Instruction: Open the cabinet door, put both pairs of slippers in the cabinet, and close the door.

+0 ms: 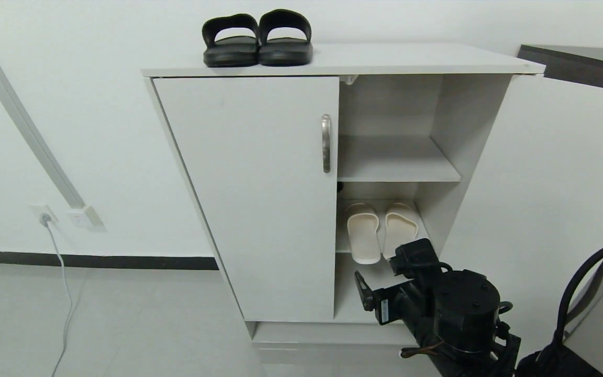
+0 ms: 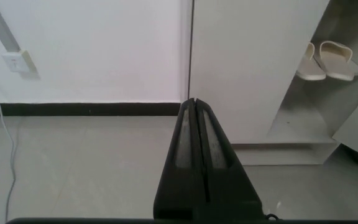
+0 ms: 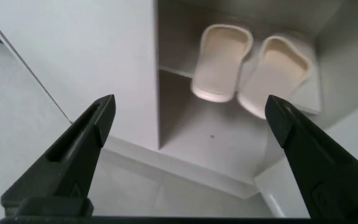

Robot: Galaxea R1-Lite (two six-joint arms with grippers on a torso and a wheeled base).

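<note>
Right claw (image 1: 385,277) is nearest, approx 5 o'clock in head view, just in front of the cabinet's open half w/ jaws spread wide & nothing btwn them: released. Left claw (image 2: 193,107) is clenched on nothing, low over the pale grey tiled floor (image 2: 73,168), out at 9 o'clock from the cabinet front. Next back is the tall white two-door laminate cabinet (image 1: 469,131). Its left door (image 1: 249,209) is shut, w/ a brushed metal bar handle (image 1: 326,143) on its 3 o'clock edge, so contents behind it can't be told. The right door (image 1: 542,183) is swung out toward 3 o'clock. In the open half, the cream foam slippers (image 1: 380,230) lie side by side on the middle shelf (image 3: 176,59), toes inward, heels about at the front lip. The upper shelf (image 1: 395,162) looks a fit spot for pair no. 2. Farthest, at 12 o'clock, the black rubber slide slippers (image 1: 257,39) stand touching on the cabinet top (image 1: 411,55), over the shut door. Cream pair is stowed, so the step in hand is prob. fetching the black pair. To do it well, draw the right claw straight back toward 6 o'clock clear of the cream heels, then rise past the top edge. Pinch both inner sides together so the pair travels as one, then seat it deep enough for the door to shut.
</note>
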